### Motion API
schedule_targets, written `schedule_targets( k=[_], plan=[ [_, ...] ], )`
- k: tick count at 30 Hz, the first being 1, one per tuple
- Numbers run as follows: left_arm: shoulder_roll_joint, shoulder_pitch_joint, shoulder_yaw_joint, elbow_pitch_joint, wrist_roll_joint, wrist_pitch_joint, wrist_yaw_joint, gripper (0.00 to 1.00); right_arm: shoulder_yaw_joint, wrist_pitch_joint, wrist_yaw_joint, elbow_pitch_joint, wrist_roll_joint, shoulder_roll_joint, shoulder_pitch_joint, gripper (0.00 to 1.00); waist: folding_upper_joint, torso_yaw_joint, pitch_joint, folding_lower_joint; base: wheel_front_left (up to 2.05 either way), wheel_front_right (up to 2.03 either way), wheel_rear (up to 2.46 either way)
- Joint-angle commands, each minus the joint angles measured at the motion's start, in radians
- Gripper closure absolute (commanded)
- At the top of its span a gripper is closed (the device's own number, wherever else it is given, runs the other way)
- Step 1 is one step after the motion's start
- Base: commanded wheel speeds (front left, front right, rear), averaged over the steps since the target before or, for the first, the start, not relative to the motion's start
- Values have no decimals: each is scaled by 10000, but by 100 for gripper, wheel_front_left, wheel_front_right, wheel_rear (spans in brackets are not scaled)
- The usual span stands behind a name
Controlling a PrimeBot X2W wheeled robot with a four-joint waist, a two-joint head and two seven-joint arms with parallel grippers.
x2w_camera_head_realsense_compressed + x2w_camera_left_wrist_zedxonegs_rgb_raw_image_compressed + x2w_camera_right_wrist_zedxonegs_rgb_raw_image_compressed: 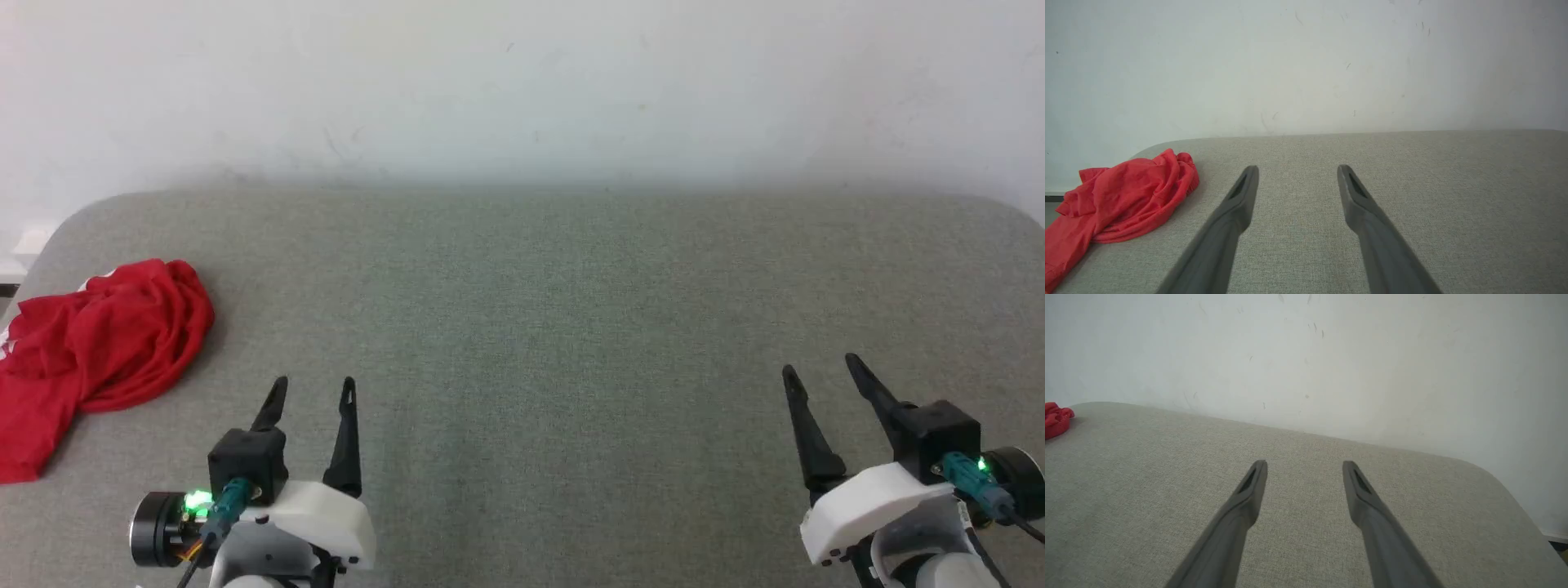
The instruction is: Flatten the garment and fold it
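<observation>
The garment [98, 343] is a bright red crumpled heap at the far left edge of the grey padded table [555, 327], part of it draping over that edge. It also appears at the left of the left wrist view as the garment [1122, 200], and as a small red scrap, the garment [1056, 418], at the left border of the right wrist view. My left gripper [314, 384] hovers open at the lower left, a short way right of the heap, nothing between its fingers. My right gripper [820, 366] stands open and empty at the lower right, far from the cloth.
A pale wall [522, 82] rises directly behind the table's far edge. The tabletop has rounded corners, one at the right corner [1502, 477]. A broad stretch of bare grey fabric lies between the two grippers.
</observation>
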Motion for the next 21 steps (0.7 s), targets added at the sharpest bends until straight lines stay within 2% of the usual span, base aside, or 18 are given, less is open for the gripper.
schedule_targets(
  k=[1, 21],
  plan=[
    [-5, 36, -1, 39, -67, -127, -35, 0, -112, -127, -1, 31, 94, 5, 30, 0, 0, 3, 1, 0, 0, 0, 0],
    [-14, 134, 0, 69, -319, -545, -42, 0, -552, -544, -5, 87, 306, 12, 49, 0, 0, 279, 55, 0, 0, 0, 0]
  ],
)
